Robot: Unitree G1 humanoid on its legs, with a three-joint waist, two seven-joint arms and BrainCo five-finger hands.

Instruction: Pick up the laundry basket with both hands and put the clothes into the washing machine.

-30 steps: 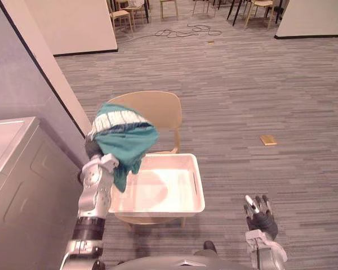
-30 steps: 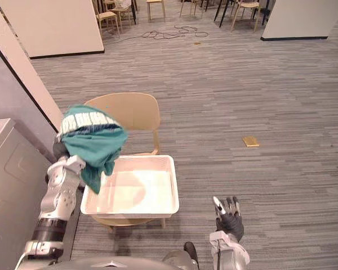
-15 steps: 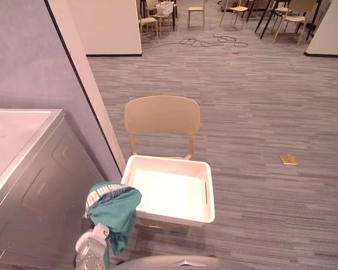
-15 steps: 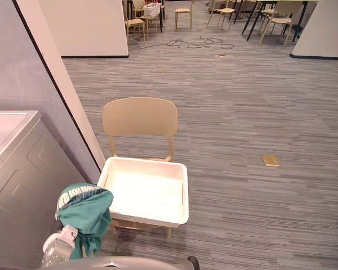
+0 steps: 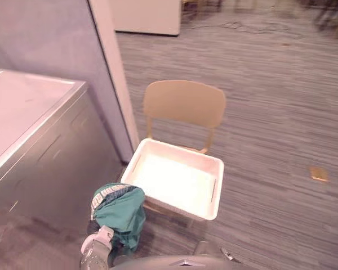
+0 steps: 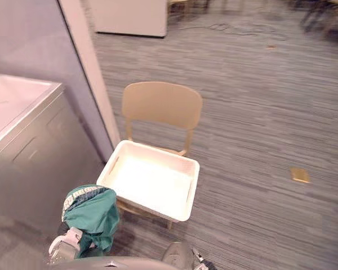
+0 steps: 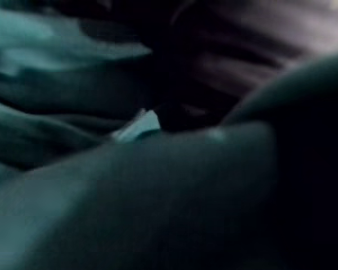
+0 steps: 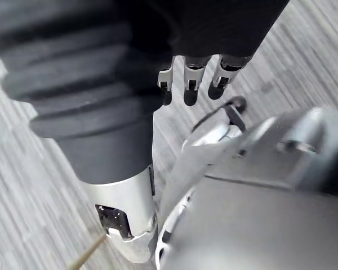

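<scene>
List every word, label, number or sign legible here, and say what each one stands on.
No text reads clearly anywhere in these views.
teal garment: a white striped band along its edge, too blurred to tell whether it is lettering.
white basket, washing machine, chair: no marking visible.

Right hand (image 8: 129, 67) — dark ribbed cover, silver fingers (image 8: 190, 76), dark tips; silver-grey wrist.
</scene>
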